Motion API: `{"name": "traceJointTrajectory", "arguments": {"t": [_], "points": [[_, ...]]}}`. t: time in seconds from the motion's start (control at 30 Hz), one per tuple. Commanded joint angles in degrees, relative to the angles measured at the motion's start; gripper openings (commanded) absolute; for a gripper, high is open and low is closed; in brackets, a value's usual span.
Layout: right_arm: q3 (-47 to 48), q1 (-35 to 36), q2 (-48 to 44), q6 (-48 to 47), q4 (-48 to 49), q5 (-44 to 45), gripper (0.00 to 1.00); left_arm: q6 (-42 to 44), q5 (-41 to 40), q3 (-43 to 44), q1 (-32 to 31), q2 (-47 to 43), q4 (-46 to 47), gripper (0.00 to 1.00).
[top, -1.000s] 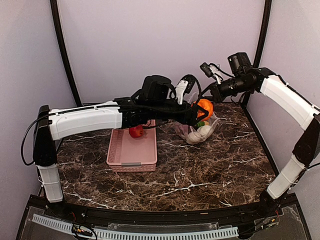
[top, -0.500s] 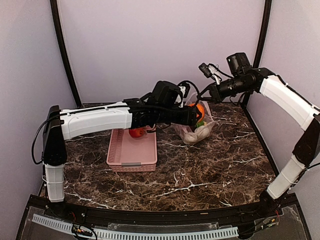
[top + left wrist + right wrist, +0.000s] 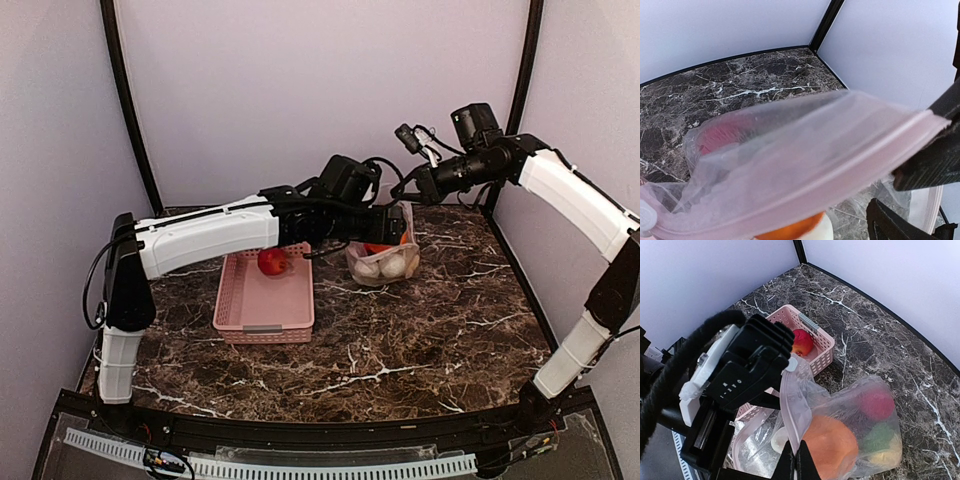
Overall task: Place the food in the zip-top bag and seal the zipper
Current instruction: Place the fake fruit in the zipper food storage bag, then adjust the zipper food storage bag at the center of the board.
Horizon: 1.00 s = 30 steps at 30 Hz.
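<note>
from above, the zip-top bag (image 3: 385, 262) stands on the marble table (image 3: 430, 350) just right of the pink basket (image 3: 262, 305), its top drawn up toward the right gripper (image 3: 403, 190). the left gripper (image 3: 395, 226) sits at the bag's mouth, and from here its jaws are hidden by the arm.

the right wrist view shows what the overhead one cannot: the right gripper's tips (image 3: 795, 462) are pressed together on a fold of the bag's film. through the clear plastic sit an orange piece (image 3: 830, 446), a red piece (image 3: 875, 405) and a green piece (image 3: 881, 436). white pieces (image 3: 392, 265) are plainer from above. one red fruit (image 3: 272, 262) lies in the basket, outside the bag.

the left wrist view is filled by the zipper (image 3: 805, 185), a pink strip running slantwise, unsealed, with film sagging below it. the dark right gripper shows at the right edge; there seems to be a gap between the left gripper's fingers, but i cannot tell whether they grip the strip.
</note>
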Motion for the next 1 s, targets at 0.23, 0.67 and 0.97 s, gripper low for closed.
{"name": "traceJointTrajectory", "arguments": {"t": [0.23, 0.67, 0.97], "points": [[2.32, 0.21, 0.46, 0.25, 0.79, 3.35, 0.00, 4.56, 5.42, 0.08, -0.16, -5.63, 1.42, 0.99], [0.04, -0.02, 1.15, -0.78, 1.99, 4.58, 0.00, 3.37, 13.04, -28.98, -0.25, -25.77, 19.94, 0.94], [1.37, 0.25, 2.61, -0.60, 1.36, 3.48, 0.00, -10.34, 7.89, -30.58, 0.57, -23.13, 13.20, 0.61]]}}
